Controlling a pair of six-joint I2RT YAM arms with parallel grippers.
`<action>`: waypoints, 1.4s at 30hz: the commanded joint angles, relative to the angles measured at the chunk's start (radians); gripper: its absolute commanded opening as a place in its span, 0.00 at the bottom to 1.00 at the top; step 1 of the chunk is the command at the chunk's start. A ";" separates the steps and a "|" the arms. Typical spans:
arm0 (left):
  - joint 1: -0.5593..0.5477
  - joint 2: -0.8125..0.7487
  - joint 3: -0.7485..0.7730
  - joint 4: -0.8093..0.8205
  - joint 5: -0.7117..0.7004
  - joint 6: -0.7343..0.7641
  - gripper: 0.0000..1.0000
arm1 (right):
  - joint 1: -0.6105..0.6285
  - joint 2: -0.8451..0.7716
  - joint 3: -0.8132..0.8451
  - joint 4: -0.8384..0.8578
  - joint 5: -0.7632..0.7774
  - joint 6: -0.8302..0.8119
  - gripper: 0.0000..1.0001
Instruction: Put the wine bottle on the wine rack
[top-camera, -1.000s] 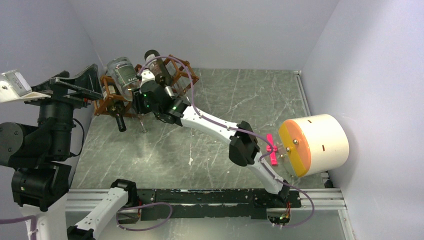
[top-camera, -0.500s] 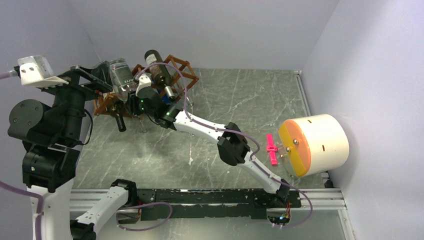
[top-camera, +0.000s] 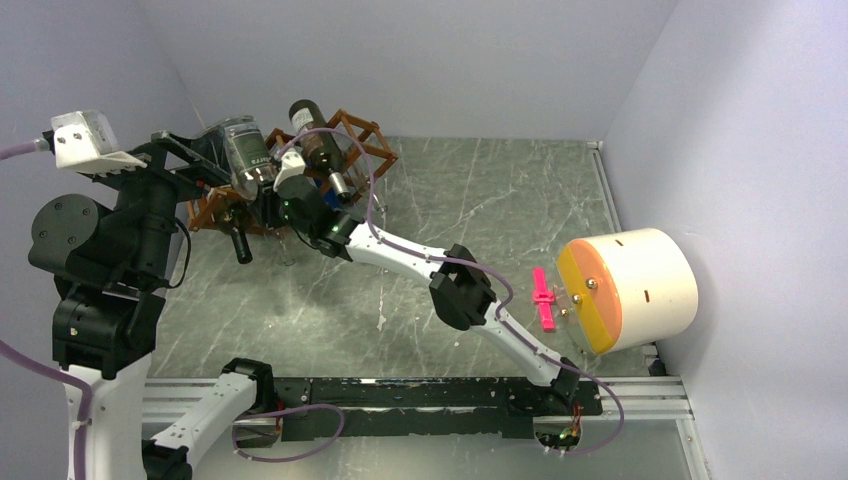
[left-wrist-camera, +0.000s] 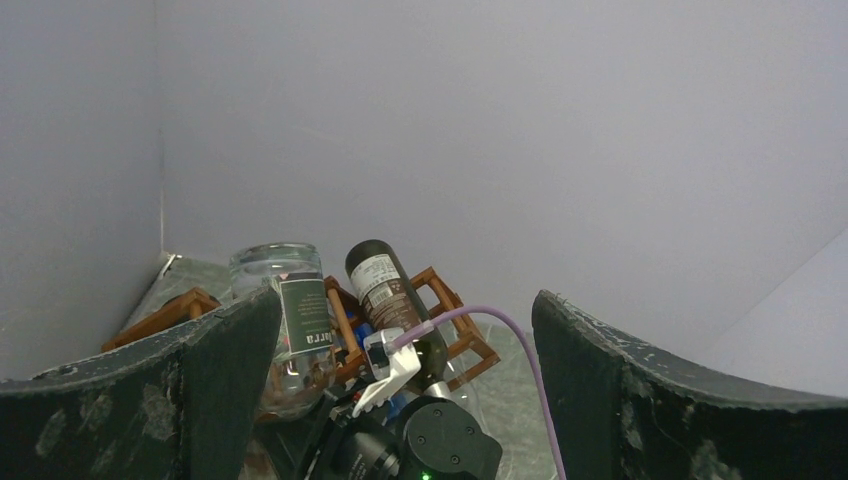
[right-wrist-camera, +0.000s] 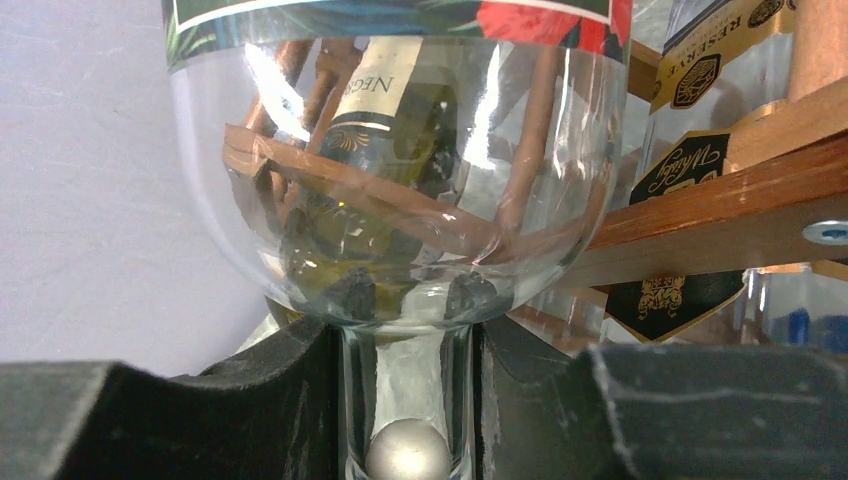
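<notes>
The reddish-brown lattice wine rack (top-camera: 362, 134) stands at the back left corner and also shows in the left wrist view (left-wrist-camera: 452, 304) and the right wrist view (right-wrist-camera: 700, 215). A clear glass wine bottle with a dark green label (top-camera: 243, 150) lies tilted in the rack's upper left cell, base up. My right gripper (top-camera: 272, 192) is shut on its neck (right-wrist-camera: 405, 400), with the bottle's shoulder just above the pads. My left gripper (top-camera: 195, 150) is open and empty, raised beside the rack's left end; its fingers (left-wrist-camera: 215, 370) frame the bottles.
A dark wine bottle (top-camera: 312, 135) lies in the rack next to the clear one, and other bottles fill lower cells, one dark neck (top-camera: 240, 245) poking forward. A cream cylinder with an orange face (top-camera: 630, 285) and a pink clamp (top-camera: 543, 298) sit at the right. Walls stand close behind and left of the rack.
My left arm has lowered and swung its open gripper toward the rack's left end. My right gripper has shifted slightly left, still holding the bottle neck.
</notes>
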 joint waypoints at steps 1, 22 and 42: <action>0.010 -0.006 -0.014 0.023 -0.011 0.018 0.99 | -0.012 -0.054 0.028 0.223 0.034 0.000 0.40; 0.010 -0.017 -0.040 0.037 -0.025 0.027 0.99 | -0.010 -0.138 -0.098 0.201 0.046 0.026 0.49; 0.010 -0.014 -0.036 0.015 -0.024 0.031 0.99 | 0.002 -0.295 -0.259 0.145 0.100 0.041 0.67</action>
